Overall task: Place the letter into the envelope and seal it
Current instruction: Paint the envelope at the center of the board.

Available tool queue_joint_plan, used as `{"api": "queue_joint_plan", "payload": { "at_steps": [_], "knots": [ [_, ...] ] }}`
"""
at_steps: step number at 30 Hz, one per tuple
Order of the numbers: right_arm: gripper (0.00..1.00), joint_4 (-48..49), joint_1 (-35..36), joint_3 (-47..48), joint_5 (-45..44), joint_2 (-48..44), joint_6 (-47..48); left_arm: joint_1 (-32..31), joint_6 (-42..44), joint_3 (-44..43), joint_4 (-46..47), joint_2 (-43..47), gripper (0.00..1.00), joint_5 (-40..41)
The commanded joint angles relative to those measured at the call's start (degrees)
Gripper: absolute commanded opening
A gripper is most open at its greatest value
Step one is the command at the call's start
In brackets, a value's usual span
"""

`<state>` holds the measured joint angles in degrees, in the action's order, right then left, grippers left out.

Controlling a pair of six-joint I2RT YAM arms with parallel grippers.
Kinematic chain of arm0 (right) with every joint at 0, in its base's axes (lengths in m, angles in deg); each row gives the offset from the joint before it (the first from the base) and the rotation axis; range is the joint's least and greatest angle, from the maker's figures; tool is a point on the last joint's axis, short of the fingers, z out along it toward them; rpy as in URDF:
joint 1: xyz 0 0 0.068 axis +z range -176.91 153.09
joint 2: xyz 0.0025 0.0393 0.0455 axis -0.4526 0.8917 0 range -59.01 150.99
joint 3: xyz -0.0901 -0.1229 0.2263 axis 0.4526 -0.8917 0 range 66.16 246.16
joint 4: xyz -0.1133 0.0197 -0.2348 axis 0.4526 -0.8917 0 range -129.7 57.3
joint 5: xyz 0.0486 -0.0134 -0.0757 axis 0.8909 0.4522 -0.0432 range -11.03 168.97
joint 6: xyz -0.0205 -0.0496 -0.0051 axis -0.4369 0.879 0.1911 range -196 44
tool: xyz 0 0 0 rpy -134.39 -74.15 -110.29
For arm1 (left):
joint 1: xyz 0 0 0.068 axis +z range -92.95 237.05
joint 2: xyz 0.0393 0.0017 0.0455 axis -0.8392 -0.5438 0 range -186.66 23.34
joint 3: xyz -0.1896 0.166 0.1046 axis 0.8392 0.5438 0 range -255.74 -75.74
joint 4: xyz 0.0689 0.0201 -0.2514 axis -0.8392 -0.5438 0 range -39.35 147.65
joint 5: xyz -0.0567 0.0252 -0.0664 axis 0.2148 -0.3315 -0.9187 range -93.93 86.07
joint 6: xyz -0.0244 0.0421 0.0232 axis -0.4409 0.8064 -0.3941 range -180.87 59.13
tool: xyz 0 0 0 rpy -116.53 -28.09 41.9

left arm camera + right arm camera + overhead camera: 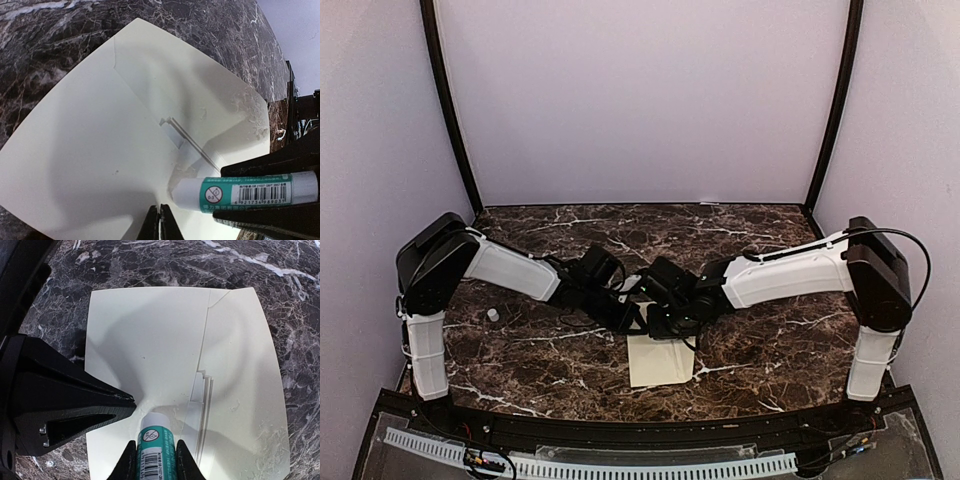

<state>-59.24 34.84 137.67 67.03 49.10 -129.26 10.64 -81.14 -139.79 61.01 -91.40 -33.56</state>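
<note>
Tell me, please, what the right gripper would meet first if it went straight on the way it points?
The right gripper carries a glue stick ahead of it, its tip at or just above the envelope near the flap's fold. It would likely press that paper first, though contact is unclear.

**Matt paper, polished stone, black plastic**

The envelope [145,340] was smooth, matt cream paper, roughened toward one corner by pale, crusty flecks. The glue stick [155,434] was white plastic wrapped in a slightly shiny teal printed label. The bench [550,350] had a polished, dark brown marble look, veined in white, and gave soft reflections. The jaws of the left gripper [160,222] and the right gripper [155,445] were matt black plastic, faintly grainy. The arm shells [790,275] were smooth white plastic between black housings. The walls [640,100] looked matt and pale.
</note>
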Motion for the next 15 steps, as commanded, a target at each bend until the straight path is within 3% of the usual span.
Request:
{"api": "queue_joint_plan", "payload": {
  "at_steps": [1, 15],
  "knots": [
    [0.05, -0.84, -0.78, -1.49, -2.29, 1.56, -0.23, -0.34, -0.38, -0.13, -2.96, -1.44, 0.04, -0.35],
    [0.03, -2.52, 2.16, -4.87, 0.59, -1.88, -2.38, -0.34, -0.47, -0.41, -3.02, -1.94, 0.04, -0.47]
  ]
}}
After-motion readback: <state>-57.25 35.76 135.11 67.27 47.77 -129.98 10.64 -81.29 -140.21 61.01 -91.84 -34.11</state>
